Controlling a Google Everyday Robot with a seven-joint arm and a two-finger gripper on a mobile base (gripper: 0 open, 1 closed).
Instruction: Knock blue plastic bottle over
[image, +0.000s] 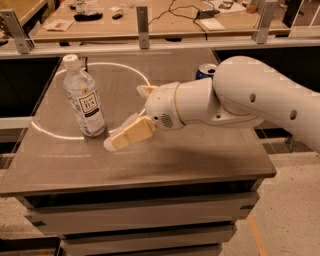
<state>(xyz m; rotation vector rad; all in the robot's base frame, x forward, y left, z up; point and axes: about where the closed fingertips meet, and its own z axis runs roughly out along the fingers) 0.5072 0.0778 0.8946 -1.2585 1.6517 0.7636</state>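
Surface (150, 165), grey and broad, carries everything here. The white arm (260, 95) reaches over it from the right. The blue plastic bottle (84, 102) stands upright on the left of the surface, long axis vertical and white cap on; how full it is I cannot tell. The pincer (126, 117) hangs just right of the bottle, level with its lower half. Its jaws are spread wide and hold nothing, and the nearer fingertip is close to the bottle's base but seemingly apart. A leftward sweep should topple the bottle. A blue can (206, 71) stands behind the arm, partly hidden.
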